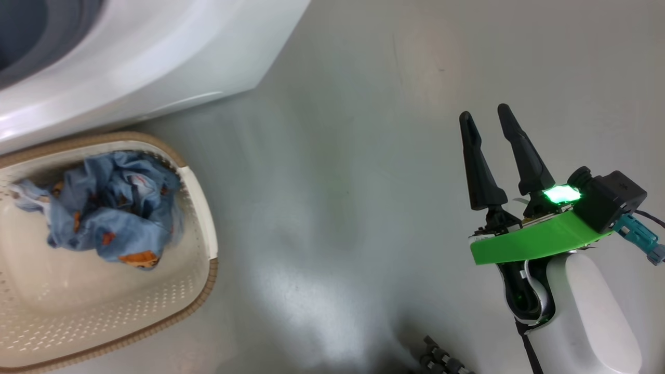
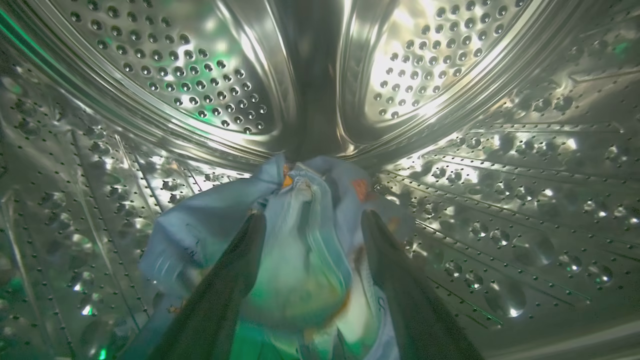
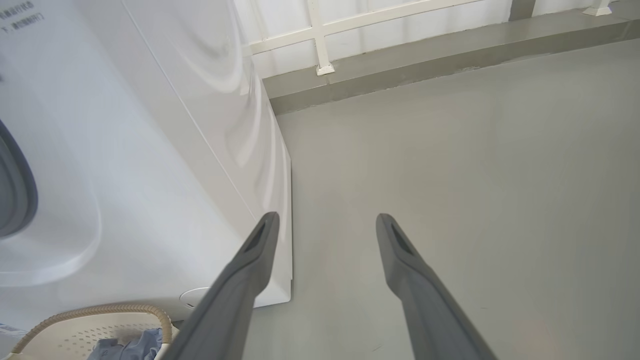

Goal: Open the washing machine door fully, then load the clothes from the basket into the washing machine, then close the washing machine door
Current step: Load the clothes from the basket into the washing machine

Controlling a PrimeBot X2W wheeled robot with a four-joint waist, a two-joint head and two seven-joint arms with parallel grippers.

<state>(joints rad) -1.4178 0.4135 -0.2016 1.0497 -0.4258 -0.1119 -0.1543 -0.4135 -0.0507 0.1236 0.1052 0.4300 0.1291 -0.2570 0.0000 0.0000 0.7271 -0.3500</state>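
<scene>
My left gripper (image 2: 312, 217) is deep inside the washing machine's perforated steel drum (image 2: 200, 75). Its two fingers stand wide apart and open. A light blue garment (image 2: 300, 260) with orange marks lies bunched and blurred between and beyond them. Outside, the cream basket (image 1: 200, 208) sits on the floor against the white washing machine (image 1: 156, 47), with more light blue clothes (image 1: 114, 202) crumpled in it. My right gripper (image 1: 484, 113) hovers open and empty over the floor, far right of the basket. The right wrist view shows the right gripper (image 3: 326, 219) beside the machine's corner (image 3: 150, 150). The washing machine door opening is partly in view.
Grey floor (image 1: 337, 182) stretches between the basket and my right arm. A raised grey ledge with a white railing (image 3: 320, 40) runs along the wall behind the machine. A dark ribbed part (image 1: 441, 358) shows at the head view's bottom edge.
</scene>
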